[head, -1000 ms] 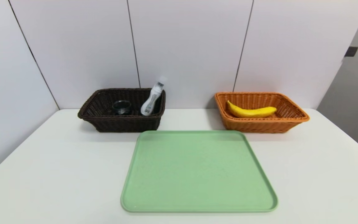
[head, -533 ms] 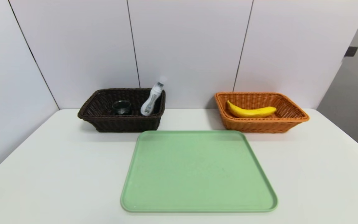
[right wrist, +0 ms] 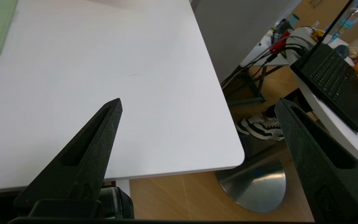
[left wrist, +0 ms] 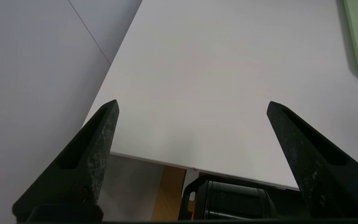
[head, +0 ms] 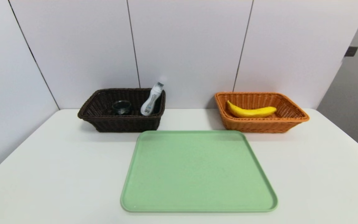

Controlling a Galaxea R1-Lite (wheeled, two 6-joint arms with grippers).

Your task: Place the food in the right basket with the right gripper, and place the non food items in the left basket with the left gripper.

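Nothing shifted since earlier; banana (head: pixel 251 112) in orange basket (head: pixel 261 127), upper right; bottle (head: pixel 151 100), cup (head: pixel 122 107) in dark basket (head: pixel 126 124), upper left; left gripper (left wrist: pixel 193 101), right gripper (right wrist: pixel 200 99) spread.

Wide gap — between both baskets (head: pixel 120 124) (head: pixel 259 127)

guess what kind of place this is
Probably a robotics lab or test workspace: black robot jaws stand open over a bare white table, two wicker baskets, one dark brown and one orange, sit beyond a green tray, and a laptop and cables lie nearby.
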